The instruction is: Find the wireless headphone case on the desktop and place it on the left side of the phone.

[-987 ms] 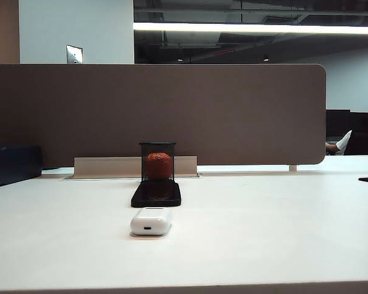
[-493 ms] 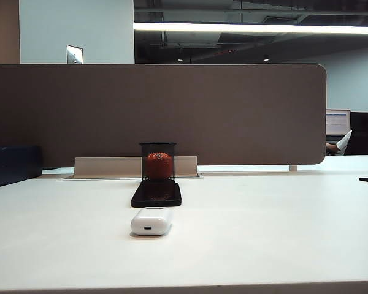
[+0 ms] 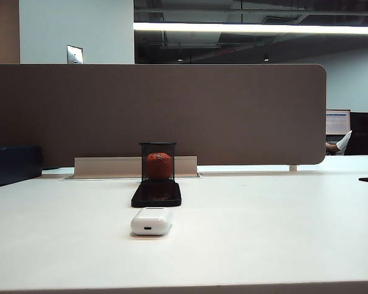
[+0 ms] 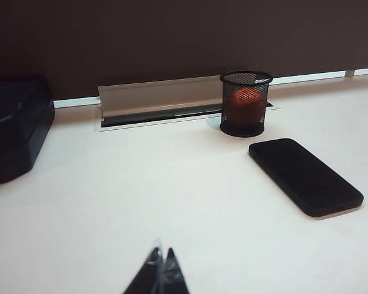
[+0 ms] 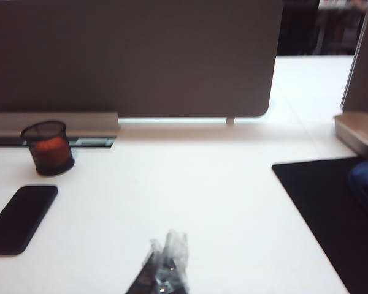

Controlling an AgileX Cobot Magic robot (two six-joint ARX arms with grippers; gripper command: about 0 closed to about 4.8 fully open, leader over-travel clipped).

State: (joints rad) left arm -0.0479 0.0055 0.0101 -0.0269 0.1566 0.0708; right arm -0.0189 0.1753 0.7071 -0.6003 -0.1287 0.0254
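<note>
Right wrist view shows the right hand (image 5: 165,269) high over the tabletop (image 5: 190,190) with its fingertips pressed together and nothing between them; the left wrist view shows the left hand (image 4: 161,272) likewise pinched to a point and empty. Neither hand appears in the exterior view. Outward from the right hand, the phone (image 5: 21,217) lies toward ten o'clock, with the mesh cup (image 5: 47,147) and its orange ball beyond it toward eleven, and a black mat (image 5: 322,214) at about three o'clock. From the left hand, the phone (image 4: 305,176) sits toward two o'clock and a dark box (image 4: 15,125) toward ten. Neither wrist camera catches the wireless headphone case (image 3: 151,221); only the exterior view has it, lying on the tabletop just at six o'clock of the phone (image 3: 156,193), close but seemingly apart, port slot facing the camera. My worry is that a hand arriving with its fingers still together would shove the glossy, rounded case instead of straddling it, likely sliding it into the phone. An off-centre pinch could squirt it out sideways. Setting it down too near the phone's edge may nudge the phone toward the cup (image 3: 157,162) behind it.
</note>
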